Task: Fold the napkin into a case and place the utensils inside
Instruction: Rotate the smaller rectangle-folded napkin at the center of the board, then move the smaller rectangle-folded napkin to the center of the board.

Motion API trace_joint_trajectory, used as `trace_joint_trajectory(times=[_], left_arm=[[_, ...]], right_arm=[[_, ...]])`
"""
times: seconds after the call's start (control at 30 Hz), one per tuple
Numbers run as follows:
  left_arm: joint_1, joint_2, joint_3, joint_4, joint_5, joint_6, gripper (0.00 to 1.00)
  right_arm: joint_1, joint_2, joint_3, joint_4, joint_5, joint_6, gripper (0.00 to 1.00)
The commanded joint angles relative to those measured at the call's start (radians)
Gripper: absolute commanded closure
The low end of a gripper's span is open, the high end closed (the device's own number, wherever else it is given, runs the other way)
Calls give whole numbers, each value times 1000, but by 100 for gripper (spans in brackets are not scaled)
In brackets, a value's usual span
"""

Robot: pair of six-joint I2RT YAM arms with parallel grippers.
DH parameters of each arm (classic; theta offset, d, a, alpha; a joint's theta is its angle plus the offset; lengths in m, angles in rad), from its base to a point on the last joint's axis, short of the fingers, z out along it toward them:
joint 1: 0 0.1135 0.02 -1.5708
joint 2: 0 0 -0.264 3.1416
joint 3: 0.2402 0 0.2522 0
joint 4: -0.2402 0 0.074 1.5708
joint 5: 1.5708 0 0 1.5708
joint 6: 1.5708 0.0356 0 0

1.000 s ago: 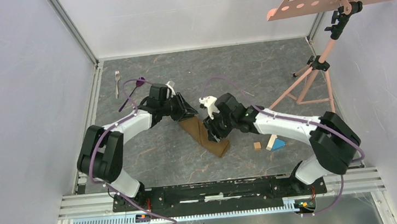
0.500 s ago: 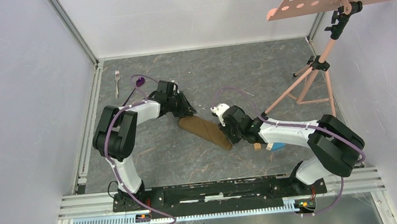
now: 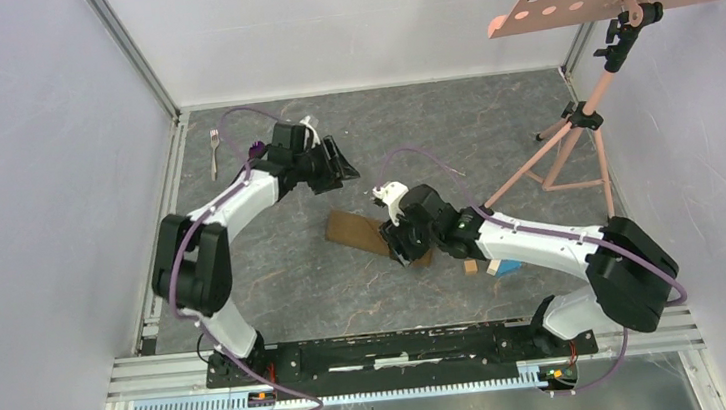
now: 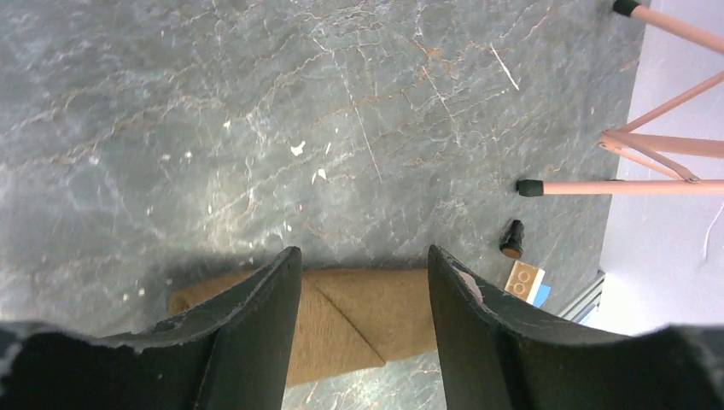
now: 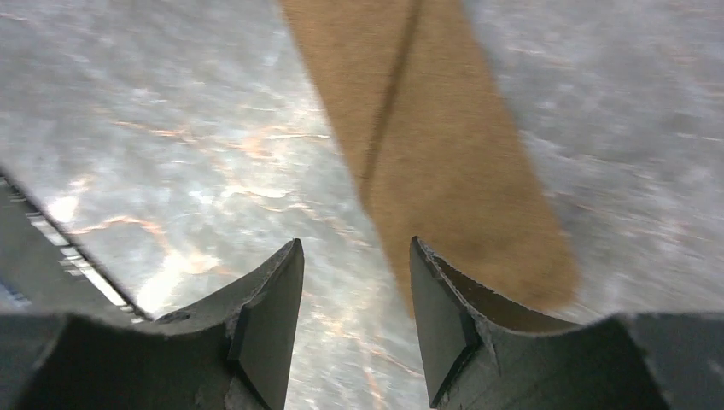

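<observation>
On the grey tabletop (image 3: 276, 284) mid-scene, the case (image 3: 354, 232) is lying flat as a long narrow brown strip, running diagonally, with a slanted fold line crossing it. Nothing is showing inside it; can't tell if it has an open mouth. Both the fork (image 3: 215, 149) and the spoon (image 3: 254, 150) are lying outside it at far left, well apart from the cloth, with the left arm hiding most of the spoon handle. Above the tabletop the left tool (image 4: 363, 254) is hanging beyond the case's far end, jaws parted, gripping nothing. Low over the case's near-right end the right tool (image 5: 355, 246) is sitting with jaws parted, also gripping nothing. One finger is overlapping the cloth edge, contact unclear, and the wrist view is blurring. From above, the right arm is covering that end. Just right of the case the small blocks (image 3: 493, 266) are lying partly hidden by the right arm. At far right the pink stand (image 3: 573, 130) is standing, its top cut off by the frame
</observation>
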Motion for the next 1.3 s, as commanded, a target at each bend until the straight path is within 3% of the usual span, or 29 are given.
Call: trace_joint_trajectory(times=[0.0, 0.17, 0.4, 0.57, 0.73, 0.87, 0.93, 1.1, 1.27], left_arm=[[0, 179, 116, -36, 72, 79, 37], [-12, 329, 231, -119, 12, 139, 41], [-14, 347, 152, -108, 29, 92, 42], [-64, 177, -154, 162, 148, -136, 42], [-235, 76, -370, 445, 189, -381, 41], [-350, 51, -454, 617, 186, -514, 41], [-349, 1, -483, 599, 151, -498, 40], [-333, -78, -430, 356, 73, -309, 38], [-303, -80, -360, 297, 29, -242, 38]], right_arm=[[2, -11, -111, 205, -275, 186, 46], [-32, 7, -254, 379, -282, 301, 48], [-257, 5, -348, 424, -277, 276, 47], [-401, 100, -191, 348, -276, 168, 46], [-414, 170, 9, 126, -169, 22, 41], [-414, 122, 17, 63, -174, -18, 38], [-414, 83, 2, 41, -192, -21, 36], [-414, -4, -45, 16, -215, -26, 32], [-409, -65, -153, 119, -421, -5, 32]])
